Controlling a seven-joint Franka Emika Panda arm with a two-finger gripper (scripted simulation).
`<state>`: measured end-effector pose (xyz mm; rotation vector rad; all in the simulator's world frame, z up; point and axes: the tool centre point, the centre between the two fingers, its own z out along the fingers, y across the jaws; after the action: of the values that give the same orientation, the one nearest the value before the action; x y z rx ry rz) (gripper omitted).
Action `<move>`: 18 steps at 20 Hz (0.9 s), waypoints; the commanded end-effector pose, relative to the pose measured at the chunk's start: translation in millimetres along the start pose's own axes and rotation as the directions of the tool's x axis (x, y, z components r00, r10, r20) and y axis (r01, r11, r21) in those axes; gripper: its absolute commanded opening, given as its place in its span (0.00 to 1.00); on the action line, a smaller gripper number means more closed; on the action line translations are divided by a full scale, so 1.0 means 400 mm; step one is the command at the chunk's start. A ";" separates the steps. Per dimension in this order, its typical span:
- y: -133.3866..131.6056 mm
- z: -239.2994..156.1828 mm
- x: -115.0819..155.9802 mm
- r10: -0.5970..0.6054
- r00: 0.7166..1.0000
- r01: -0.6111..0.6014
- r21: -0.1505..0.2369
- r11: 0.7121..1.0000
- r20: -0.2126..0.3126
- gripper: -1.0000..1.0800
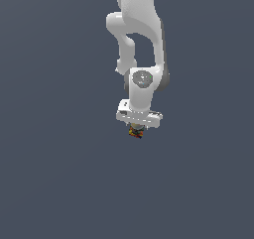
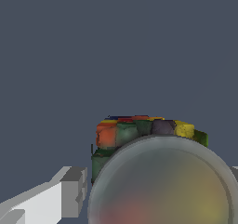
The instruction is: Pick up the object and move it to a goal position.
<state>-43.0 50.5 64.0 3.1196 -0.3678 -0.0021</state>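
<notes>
The object (image 1: 135,132) is a tiny multicoloured lump with orange, red, yellow and dark patches. In the exterior view it sits right under the white gripper (image 1: 137,128), between the fingertips. In the wrist view the object (image 2: 139,132) fills the lower middle, and a greyish rounded top (image 2: 162,186) covers most of it. One white and grey finger (image 2: 69,195) lies close against one side of the object. Only a sliver of the other finger (image 2: 235,172) shows at the frame edge on the opposite side. The gripper looks open around the object.
The white arm (image 1: 141,34) reaches down from the top of the exterior view. All around is a plain dark blue-grey ground (image 1: 59,173) with no other objects or edges in sight.
</notes>
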 end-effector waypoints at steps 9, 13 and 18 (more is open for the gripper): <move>-0.001 0.015 0.003 0.001 1.000 -0.001 0.000 1.000 -0.001 0.00; -0.001 0.015 0.003 0.001 1.000 -0.001 0.000 1.000 -0.001 0.00; -0.002 0.006 0.009 0.000 1.000 0.000 0.001 1.000 -0.001 0.00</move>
<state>-41.7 50.8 59.3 3.1198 -0.3676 -0.0050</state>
